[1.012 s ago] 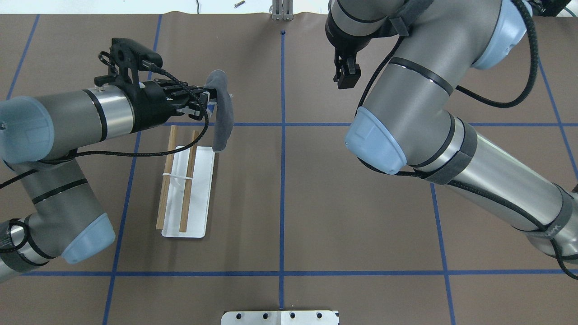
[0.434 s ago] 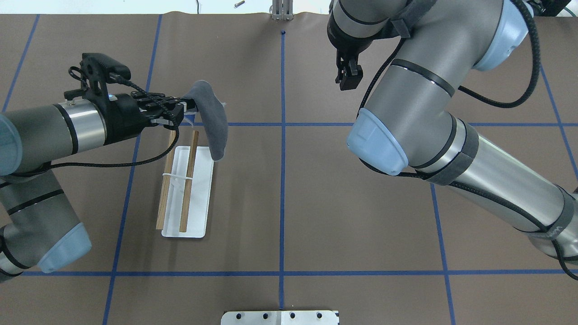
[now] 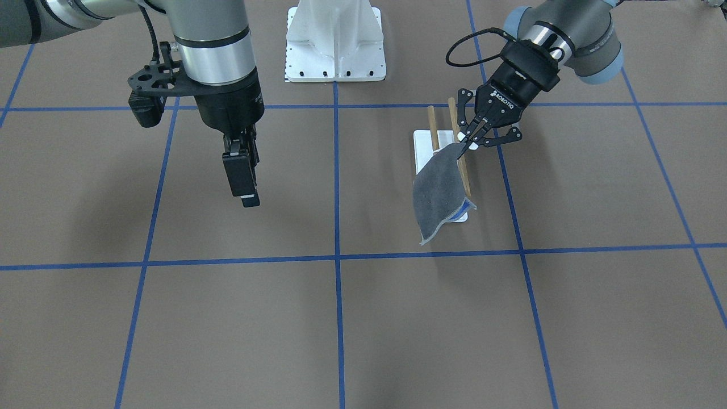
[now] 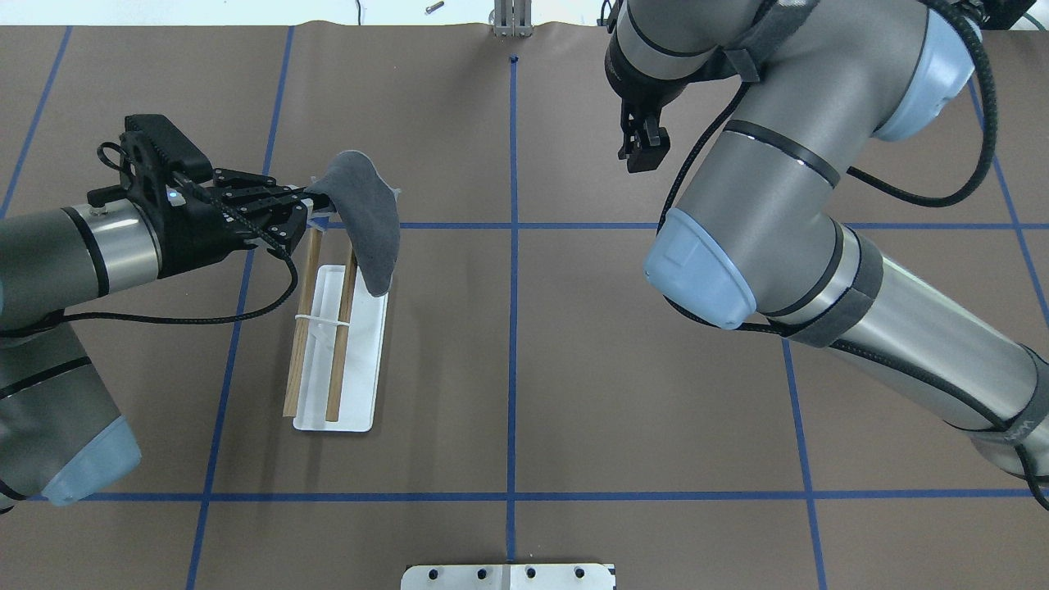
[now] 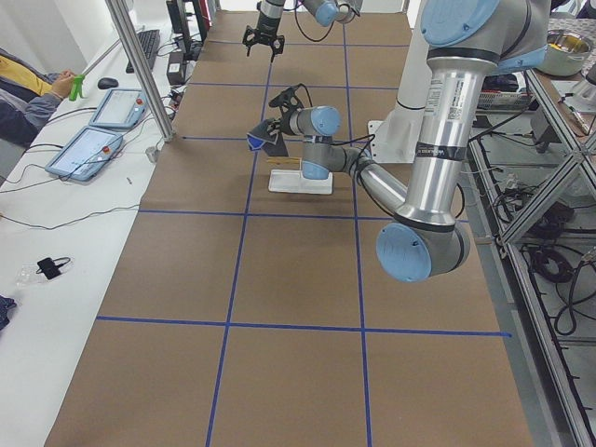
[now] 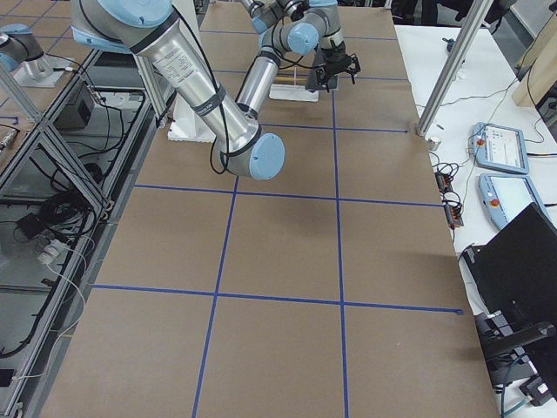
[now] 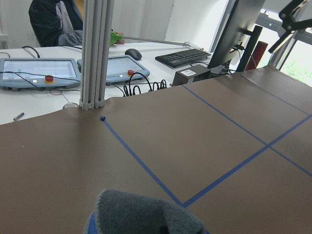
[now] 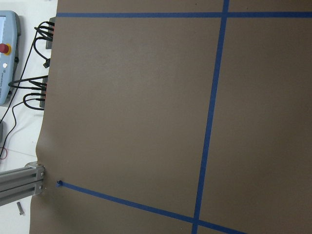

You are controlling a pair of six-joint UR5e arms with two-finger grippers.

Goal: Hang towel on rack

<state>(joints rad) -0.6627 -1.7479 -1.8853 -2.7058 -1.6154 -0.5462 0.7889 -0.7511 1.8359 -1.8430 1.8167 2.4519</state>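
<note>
My left gripper (image 4: pixel 310 210) (image 3: pixel 467 146) is shut on a corner of the dark grey towel (image 4: pixel 367 220) (image 3: pixel 438 192). The towel hangs down from the fingers over the far end of the rack, draping across the inner wooden rod (image 4: pixel 340 332) (image 3: pixel 461 165). A blue edge shows at its lower corner. The rack (image 4: pixel 354 360) has a white base and two parallel wooden rods. The towel also shows at the bottom of the left wrist view (image 7: pixel 146 214). My right gripper (image 4: pixel 646 156) (image 3: pixel 243 182) is open and empty, hanging above the table far from the rack.
A white bolted pedestal (image 3: pixel 336 40) stands at the robot's side of the table. A metal plate (image 4: pixel 508 576) lies at the near edge in the overhead view. Blue tape lines grid the brown table cover. Operators' tablets and cables lie beyond the far edge.
My left gripper has pulled back toward the robot's left with the towel, which now drapes over the rack's far end. The right gripper has shifted slightly.
</note>
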